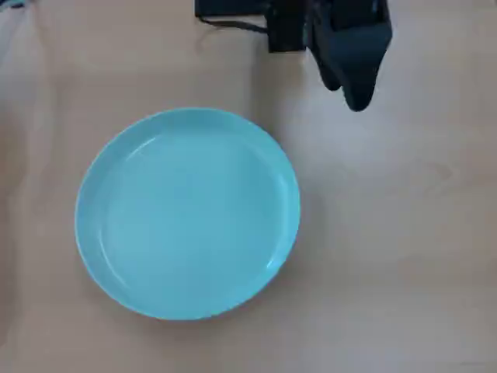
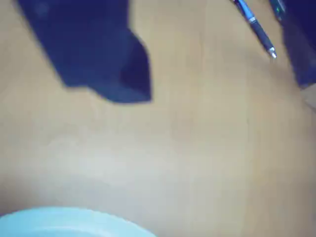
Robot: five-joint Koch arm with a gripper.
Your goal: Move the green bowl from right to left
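The green bowl is a wide, shallow turquoise dish lying flat on the wooden table, left of centre in the overhead view. Only a sliver of its rim shows along the bottom edge of the wrist view. My black gripper hangs at the top right of the overhead view, well clear of the bowl and above bare table. Its jaws form one tapering dark mass with no gap and nothing between them. In the wrist view a single blurred dark jaw fills the upper left.
The light wooden table stretches to the right of and below the bowl. The arm's body and cable sit at the top edge. A blue pen and a dark object lie at the top right of the wrist view.
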